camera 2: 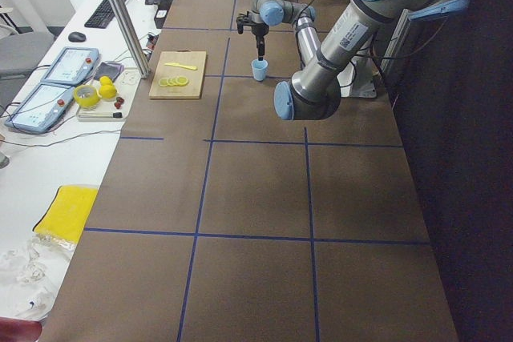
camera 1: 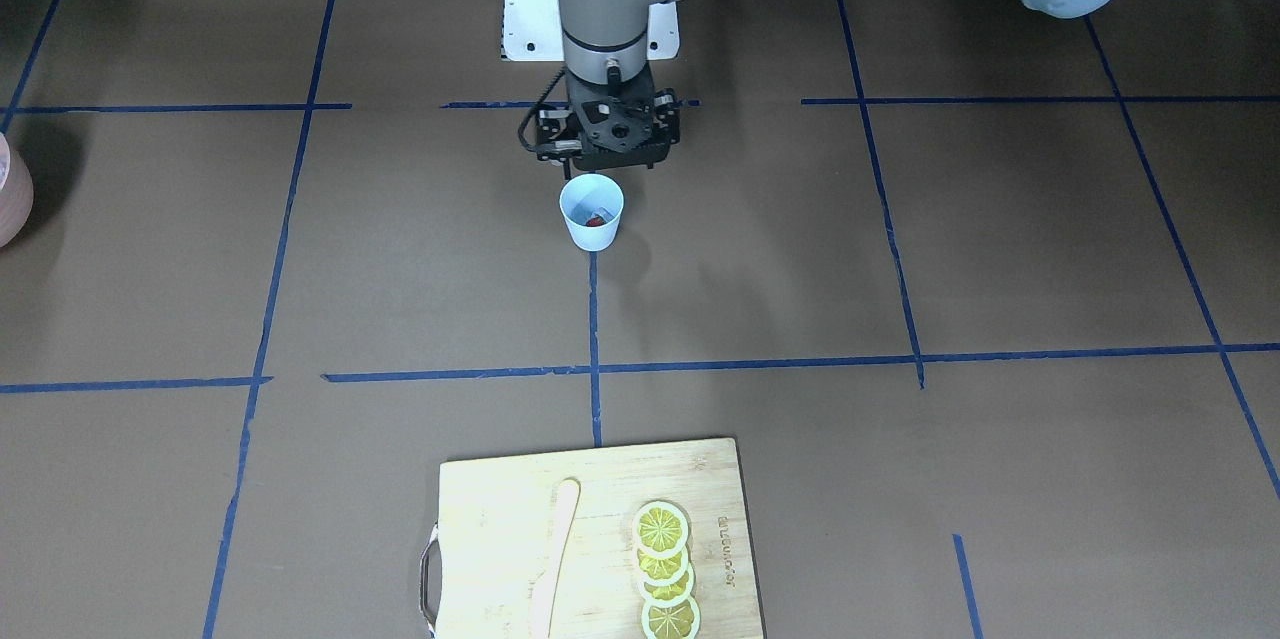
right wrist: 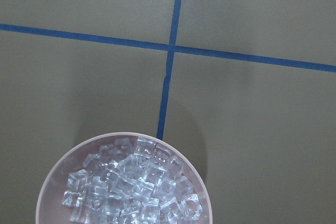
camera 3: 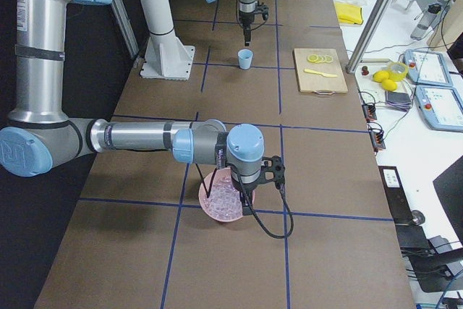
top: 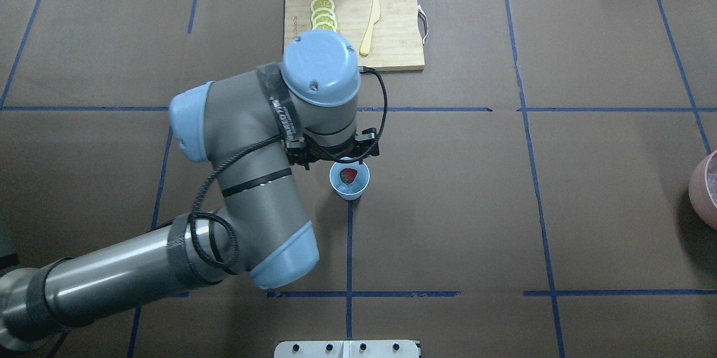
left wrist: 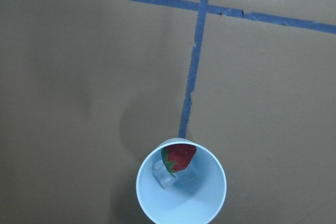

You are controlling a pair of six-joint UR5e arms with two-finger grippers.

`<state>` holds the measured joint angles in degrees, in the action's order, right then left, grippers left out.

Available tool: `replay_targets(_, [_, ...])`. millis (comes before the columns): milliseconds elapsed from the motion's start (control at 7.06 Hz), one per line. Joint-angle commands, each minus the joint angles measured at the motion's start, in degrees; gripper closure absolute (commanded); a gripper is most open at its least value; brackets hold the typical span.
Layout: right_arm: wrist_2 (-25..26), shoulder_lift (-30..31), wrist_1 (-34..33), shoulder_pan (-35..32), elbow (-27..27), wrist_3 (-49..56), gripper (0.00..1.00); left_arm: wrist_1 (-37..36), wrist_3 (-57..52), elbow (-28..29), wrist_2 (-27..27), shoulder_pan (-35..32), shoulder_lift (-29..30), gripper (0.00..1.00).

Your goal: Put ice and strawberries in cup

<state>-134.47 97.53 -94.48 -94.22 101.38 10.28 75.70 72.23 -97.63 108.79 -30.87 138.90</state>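
Light-blue plastic, the cup (top: pixel 349 187) stands upright on a blue tape line, near the middle of the brown table (top: pixel 588 207). Inside it lie one red strawberry (left wrist: pixel 180 156) and, touching it, a clear ice cube (left wrist: pixel 165 174). The left gripper (camera 2: pixel 259 47) hangs straight above the cup's mouth, apart from the rim and holding nothing that shows. Whether its jaws are spread or pressed together cannot be told, and the left wrist view shows no fingers. Well apart, at the table's end on the robot's right, the pink bowl (right wrist: pixel 79 150) holds a heap of ice (right wrist: pixel 131 182). The right gripper (camera 3: pixel 244 197) hangs over that bowl. It shows only in the side view, so the state of its jaws cannot be told either.
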Motion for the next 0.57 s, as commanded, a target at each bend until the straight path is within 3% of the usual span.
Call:
replay_targets(0, [-0.09, 0.03, 0.00, 0.00, -0.04, 0.00, 0.00, -0.29, -18.25, -9.12, 6.21, -9.15, -13.06, 0.00])
replay_targets(425, [0.00, -0.06, 0.00, 0.00, -0.13, 0.00, 0.00, -0.20, -51.21, -9.95, 15.91, -29.27, -27.06, 0.00])
